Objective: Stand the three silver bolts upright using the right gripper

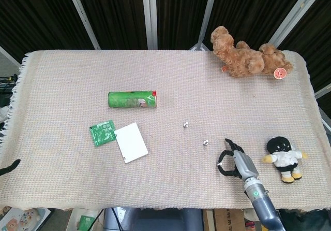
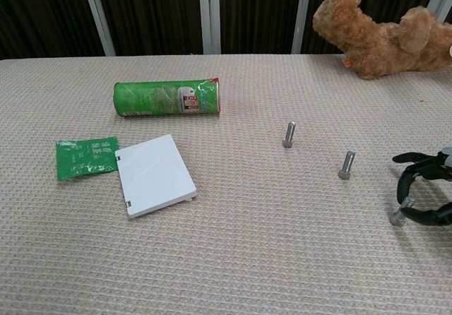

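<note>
Silver bolts [image 2: 289, 134] [image 2: 345, 164] stand mid-table, while the right hand [image 2: 424, 198] further right pinches the third bolt [image 2: 400, 212], tilted; next it likely needs straightening and release.

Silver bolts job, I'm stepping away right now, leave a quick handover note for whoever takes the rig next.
Right hand: right of the table's middle, fingers curled around the third bolt; whether it grips it is unclear.
Left hand: only a dark tip at the head view's left edge, state unclear.
Done: two bolts stand upright on their heads, the far bolt and the middle bolt.
Left: the third bolt stands tilted inside the fingers; set it straight, release, withdraw without knocking it.
</note>
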{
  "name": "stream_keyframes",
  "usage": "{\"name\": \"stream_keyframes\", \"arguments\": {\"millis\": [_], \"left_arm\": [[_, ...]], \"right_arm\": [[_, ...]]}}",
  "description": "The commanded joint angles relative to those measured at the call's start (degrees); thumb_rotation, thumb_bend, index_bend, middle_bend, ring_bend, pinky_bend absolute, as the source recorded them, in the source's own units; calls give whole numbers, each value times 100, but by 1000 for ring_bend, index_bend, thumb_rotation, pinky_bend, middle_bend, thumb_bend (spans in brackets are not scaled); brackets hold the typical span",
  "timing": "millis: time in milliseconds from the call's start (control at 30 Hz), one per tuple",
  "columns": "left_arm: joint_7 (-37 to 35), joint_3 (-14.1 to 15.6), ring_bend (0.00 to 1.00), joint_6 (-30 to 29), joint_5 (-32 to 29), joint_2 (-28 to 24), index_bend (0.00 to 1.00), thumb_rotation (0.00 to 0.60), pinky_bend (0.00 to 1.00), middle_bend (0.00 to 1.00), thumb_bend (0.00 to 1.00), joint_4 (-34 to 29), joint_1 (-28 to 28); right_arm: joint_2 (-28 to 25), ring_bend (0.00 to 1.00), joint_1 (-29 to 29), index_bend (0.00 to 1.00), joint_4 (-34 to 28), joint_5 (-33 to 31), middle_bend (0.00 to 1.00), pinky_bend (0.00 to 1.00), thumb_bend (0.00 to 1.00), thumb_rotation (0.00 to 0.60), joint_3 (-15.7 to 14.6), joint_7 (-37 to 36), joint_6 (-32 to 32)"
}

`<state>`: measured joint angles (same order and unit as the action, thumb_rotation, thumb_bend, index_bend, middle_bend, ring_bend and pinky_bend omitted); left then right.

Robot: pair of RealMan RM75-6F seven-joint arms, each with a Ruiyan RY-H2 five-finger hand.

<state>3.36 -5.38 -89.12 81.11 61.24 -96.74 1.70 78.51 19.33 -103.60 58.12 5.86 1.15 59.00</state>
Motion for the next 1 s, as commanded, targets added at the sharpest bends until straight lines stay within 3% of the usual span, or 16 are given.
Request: {"name": "stream_keyframes", "arguments": {"millis": [33, 367, 700, 867, 1000], "left_arm": [[11, 1, 0, 3, -6, 3, 63, 600, 144, 21, 238, -3, 0], [43, -2, 0, -1, -21, 9, 63, 600, 144, 21, 238, -19, -3], [46, -3, 0, 5, -14, 15, 63, 600, 144, 21, 237, -13, 4], [59, 6, 0, -9, 6, 18, 62, 600, 144, 21, 238, -18, -2], [38, -3, 0, -34, -7, 16, 63, 600, 146, 21, 238, -23, -16]], "right_arm": [[-22, 0, 3, 528, -1, 10, 0, 0, 367, 600, -9, -9, -15], [-98, 0, 6, 490, -19, 60, 0, 0, 366, 600, -50, -37, -53], [-421, 0, -65, 324, -316, 321, 0, 0, 366, 600, 33, -247, 109], [-1097, 0, -286, 281, -826, 879, 0, 0, 366, 600, 65, -480, 497], [-2025, 0, -582, 280, -1321, 1454, 0, 0, 366, 600, -89, -529, 850]]}}
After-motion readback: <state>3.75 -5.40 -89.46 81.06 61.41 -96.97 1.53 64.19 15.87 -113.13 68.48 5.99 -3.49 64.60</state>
